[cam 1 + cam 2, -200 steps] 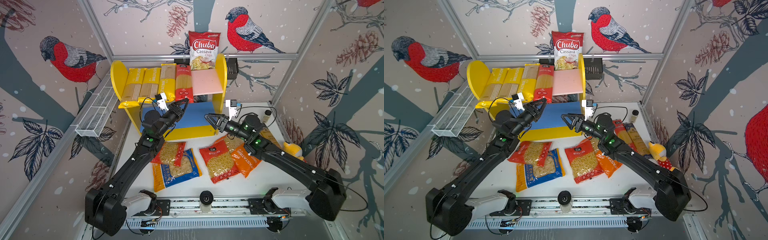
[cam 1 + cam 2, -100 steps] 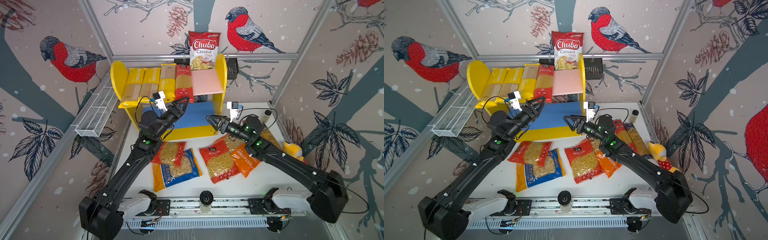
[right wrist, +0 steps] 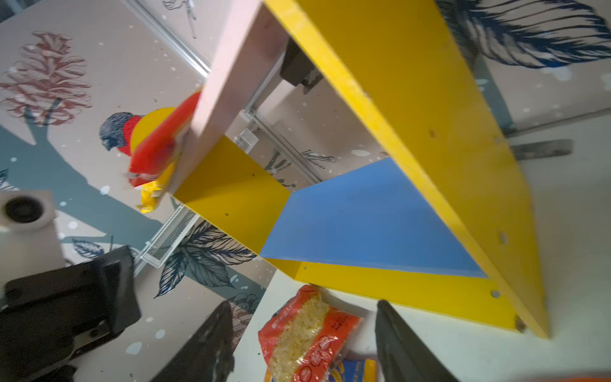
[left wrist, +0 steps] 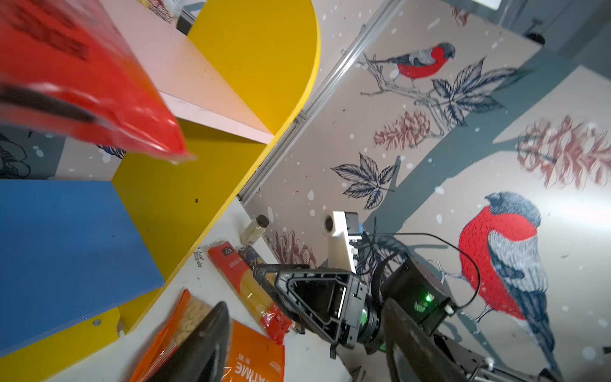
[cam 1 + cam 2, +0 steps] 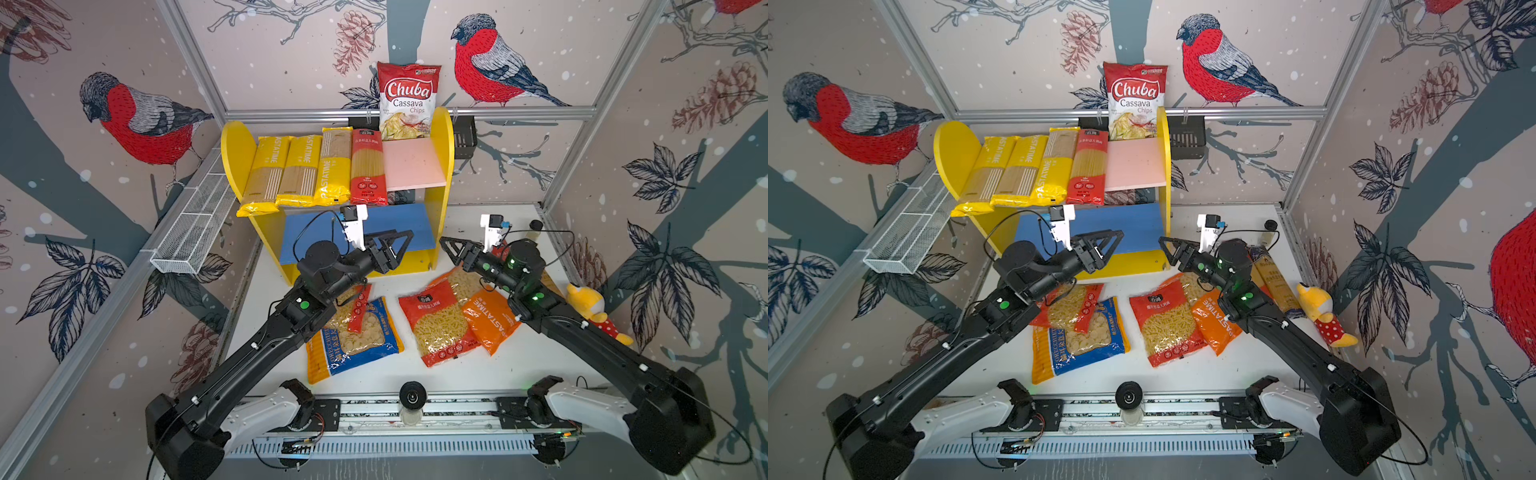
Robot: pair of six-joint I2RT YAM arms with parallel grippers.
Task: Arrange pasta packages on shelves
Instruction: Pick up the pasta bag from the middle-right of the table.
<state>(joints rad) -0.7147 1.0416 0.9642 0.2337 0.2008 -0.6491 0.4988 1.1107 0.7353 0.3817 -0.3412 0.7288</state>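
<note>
Hangs left gripper (image 5: pixel 402 245) just before the shelves (image 5: pixel 440 137), by blue board (image 5: pixel 415 220), jaws wide, gripping nothing. Hangs right gripper (image 5: pixel 446 248) near right front corner of shelves, jaws also wide, also without load. Sees four long packs (image 5: pixel 332 166) side by side on pink board (image 5: pixel 411 166) of shelves, bags (image 5: pixel 436 324) on table (image 5: pixel 457 370) before shelves, two more long packs (image 5: pixel 1273 278) right of shelves.

We see a Chuba Cassava Chips bag (image 5: pixel 409 99) well beyond the left tool (image 5: pixel 401 249), a wire mesh basket (image 5: pixel 191 232) to its left, and a plush toy (image 5: pixel 594 309) behind the right tool (image 5: pixel 449 249).
</note>
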